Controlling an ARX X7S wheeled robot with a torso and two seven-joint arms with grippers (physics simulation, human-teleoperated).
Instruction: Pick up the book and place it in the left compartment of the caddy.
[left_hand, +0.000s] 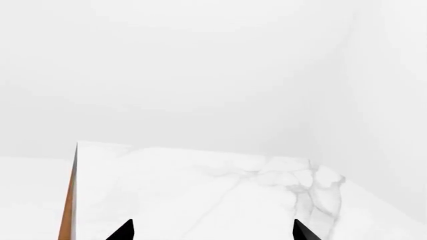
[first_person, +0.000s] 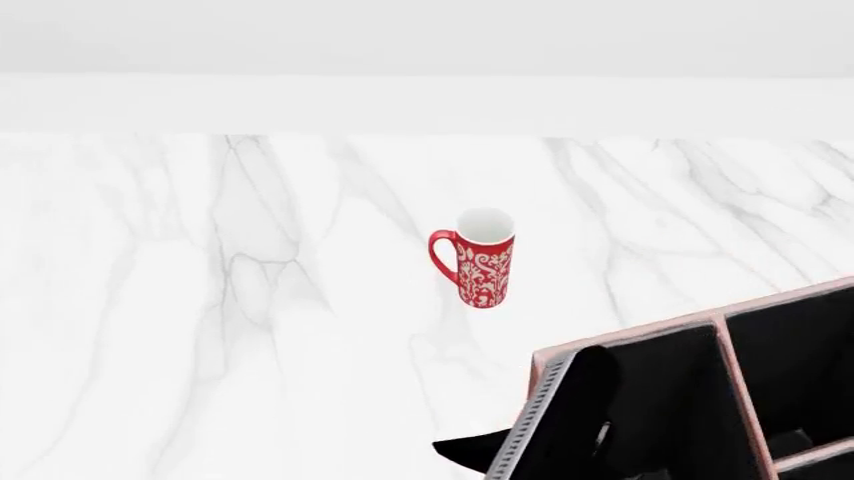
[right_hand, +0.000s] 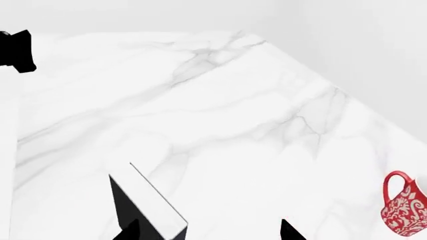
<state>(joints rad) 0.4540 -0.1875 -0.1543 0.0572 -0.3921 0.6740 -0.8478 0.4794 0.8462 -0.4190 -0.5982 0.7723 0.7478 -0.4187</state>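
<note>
The black book (first_person: 587, 400) with white page edges stands tilted at the front left of the reddish-brown caddy (first_person: 727, 350), clear of the rim of the long left compartment (first_person: 667, 390). In the right wrist view the book (right_hand: 157, 202) rises beside one fingertip (right_hand: 130, 231). A wide gap of bare table lies between the book and the other fingertip. My right gripper (right_hand: 210, 231) is open. It shows over the caddy in the head view. My left gripper (left_hand: 213, 231) is open and empty over the table.
A red patterned mug (first_person: 483, 258) stands on the white marble table (first_person: 200, 300) beyond the caddy; it also shows in the right wrist view (right_hand: 403, 210). The table's brown side edge (left_hand: 67, 210) is near my left gripper. A black shape (right_hand: 17, 50) sits at the far table edge.
</note>
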